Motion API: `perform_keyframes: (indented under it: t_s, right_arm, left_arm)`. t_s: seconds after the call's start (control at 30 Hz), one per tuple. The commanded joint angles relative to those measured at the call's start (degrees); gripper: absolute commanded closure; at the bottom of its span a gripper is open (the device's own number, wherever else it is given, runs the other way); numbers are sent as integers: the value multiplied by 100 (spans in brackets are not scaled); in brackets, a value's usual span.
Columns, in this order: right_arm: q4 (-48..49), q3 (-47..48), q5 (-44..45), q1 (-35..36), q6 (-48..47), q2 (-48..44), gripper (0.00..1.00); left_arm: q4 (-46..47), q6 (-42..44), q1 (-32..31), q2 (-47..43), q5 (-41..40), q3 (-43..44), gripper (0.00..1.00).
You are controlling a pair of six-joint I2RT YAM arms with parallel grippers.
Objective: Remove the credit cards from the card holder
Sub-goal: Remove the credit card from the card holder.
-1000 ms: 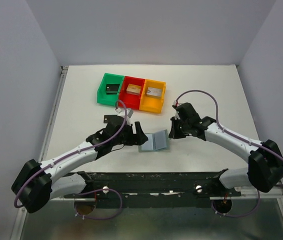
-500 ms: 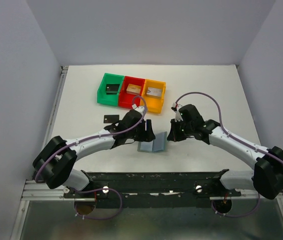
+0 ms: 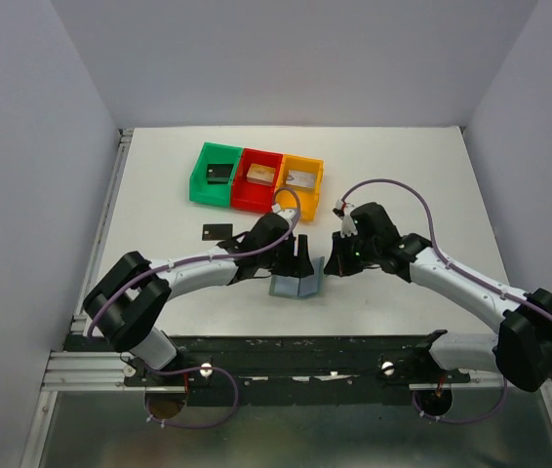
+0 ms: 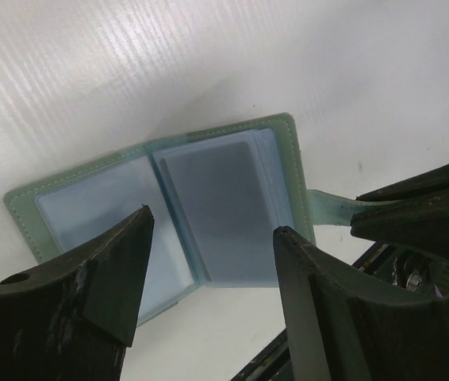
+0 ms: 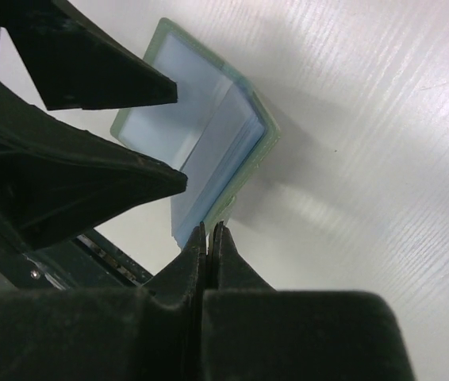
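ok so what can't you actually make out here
- Top view: the left gripper covers part of the holder, so its pockets are partly hidden.
- Left wrist: card count unclear; only one greyish card shows through the pocket.
- Right wrist: the tab, pinched inside the right gripper.
- Top view: pieces in the bins, too small.

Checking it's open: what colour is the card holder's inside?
The card holder is pale blue inside, grey-green border; clearest in left wrist view.
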Motion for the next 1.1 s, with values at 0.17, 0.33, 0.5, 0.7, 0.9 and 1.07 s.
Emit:
perform_keyframes:
  t_s: [0.17, 0.33, 0.5, 0.7, 0.9, 1.07]
  right_arm:
    - [125, 208, -268, -26, -81, -148, 100]
    - [125, 216, -286, -26, -72, -130, 100]
    - [125, 216, -286, -26, -98, -130, 100]
    - [134, 190, -277, -26, -116, -95, 100]
    - [151, 181, -277, -26, -142, -60, 100]
    - [160, 181, -312, -26, -151, -68, 100]
  left_arm:
    - [197, 117, -129, 256, 272, 257, 26]
    - [162, 117, -155, 292, 237, 257, 26]
    - [135, 99, -155, 301, 185, 248, 26]
    - [126, 64, -155, 186, 53, 143, 26]
    - [91, 21, -155, 142, -62, 72, 26]
    - [196, -6, -155, 63, -27, 19, 25]
